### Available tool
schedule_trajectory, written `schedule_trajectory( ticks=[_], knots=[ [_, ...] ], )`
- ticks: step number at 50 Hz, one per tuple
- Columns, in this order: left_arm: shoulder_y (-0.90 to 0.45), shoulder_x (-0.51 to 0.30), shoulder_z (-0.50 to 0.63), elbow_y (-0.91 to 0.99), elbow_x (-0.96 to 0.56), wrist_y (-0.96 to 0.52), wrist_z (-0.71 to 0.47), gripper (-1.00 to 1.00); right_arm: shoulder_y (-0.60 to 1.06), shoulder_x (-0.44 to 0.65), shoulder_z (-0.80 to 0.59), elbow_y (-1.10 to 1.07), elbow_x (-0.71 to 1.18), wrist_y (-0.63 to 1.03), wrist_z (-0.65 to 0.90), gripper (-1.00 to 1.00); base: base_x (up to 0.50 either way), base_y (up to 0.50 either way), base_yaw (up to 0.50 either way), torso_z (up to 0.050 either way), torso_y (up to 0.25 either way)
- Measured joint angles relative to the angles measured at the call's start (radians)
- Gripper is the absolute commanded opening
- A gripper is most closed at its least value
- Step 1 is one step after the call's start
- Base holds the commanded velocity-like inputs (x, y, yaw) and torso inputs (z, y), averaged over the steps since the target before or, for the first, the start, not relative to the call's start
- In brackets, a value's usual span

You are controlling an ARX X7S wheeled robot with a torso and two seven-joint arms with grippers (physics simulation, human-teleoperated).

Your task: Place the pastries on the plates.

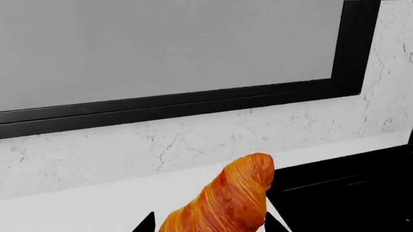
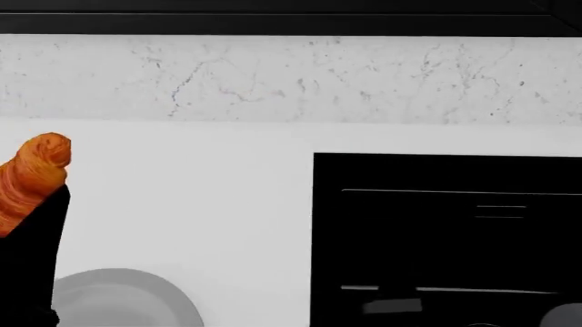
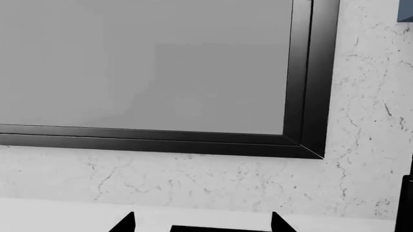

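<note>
A golden-orange ridged croissant (image 1: 226, 198) is held between the two dark fingertips of my left gripper (image 1: 211, 223), which is shut on it. In the head view the croissant (image 2: 32, 178) sticks up out of my black left arm (image 2: 27, 266) at the far left, raised over the white counter. A pale grey round plate (image 2: 127, 300) lies on the counter just below and to the right of it, partly cut off by the frame edge. My right gripper (image 3: 201, 224) is open with nothing between its tips, hovering over the cooktop.
A black cooktop (image 2: 446, 231) is set into the white counter (image 2: 200, 191) on the right. A marbled backsplash (image 2: 291, 78) and a dark-framed grey panel (image 1: 168, 43) stand behind. A grey rounded shape (image 2: 563, 317) shows at the lower right corner.
</note>
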Motion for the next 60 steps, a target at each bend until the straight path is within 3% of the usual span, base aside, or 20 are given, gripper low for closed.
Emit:
schedule_trajectory(
  ticks=[17,32,42,59,60],
  knots=[
    [-0.297,-0.097,0.358,-0.266,-0.242,-0.135,-0.053,-1.00,0.005,-0.029,-0.033,0.003,-0.014,-0.001,0.013,1.00,0.00,0.00,0.00,0.000,0.000],
    [-0.411,-0.133,0.573,-0.360,-0.351,-0.215,-0.066,-1.00,-0.012,-0.050,-0.059,0.012,-0.051,-0.025,0.025,1.00,0.00,0.00,0.00,0.000,0.000],
    [-0.447,-0.145,0.680,-0.363,-0.379,-0.245,-0.074,-1.00,-0.024,-0.051,-0.069,0.017,-0.070,-0.042,0.028,1.00,0.00,0.00,0.00,0.000,0.000],
    [-0.430,-0.133,0.767,-0.367,-0.329,-0.279,-0.043,-1.00,-0.025,-0.053,-0.073,0.023,-0.074,-0.048,0.032,1.00,0.00,0.00,0.00,0.000,0.000],
    [-0.426,-0.131,0.770,-0.367,-0.323,-0.281,-0.039,1.00,-0.026,-0.053,-0.074,0.023,-0.075,-0.049,0.032,1.00,0.00,0.00,0.00,0.000,0.000]
  ],
)
